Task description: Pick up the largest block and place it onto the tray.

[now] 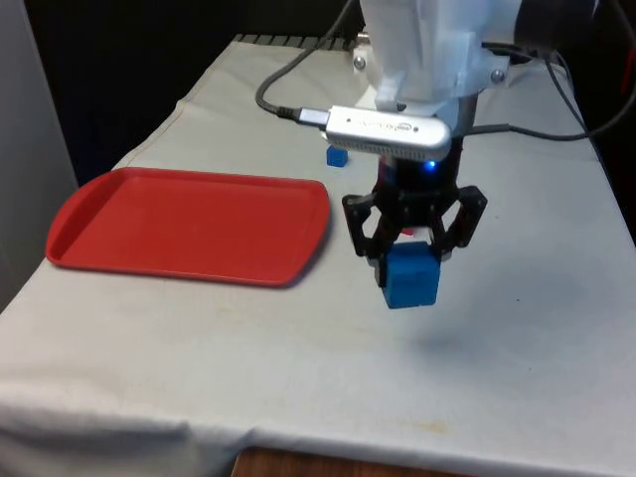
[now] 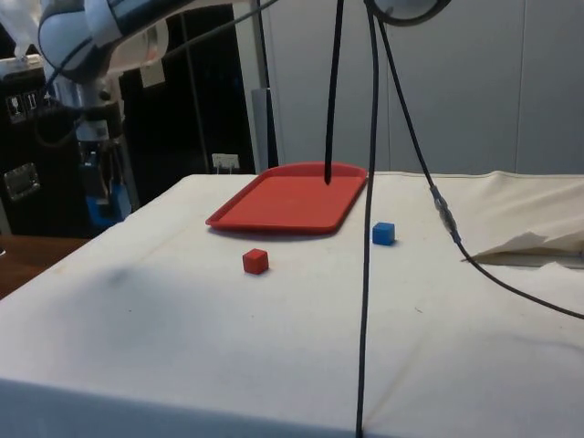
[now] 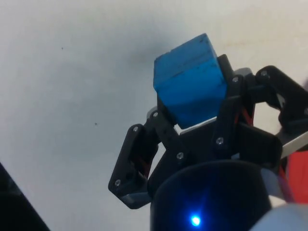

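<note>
Gripper closed on the big blue block, fingers clamped against its sides; block is held clear above the cloth, off the table, over the stretch toward the near edge, just beyond the tray's right-hand near corner in the front view. Red tray lies flat by the table's left edge in the front view, nothing on it. A small blue cube sits just beside the tray's far corner; a small red cube sits apart from it on the cloth, under the arm.
</note>
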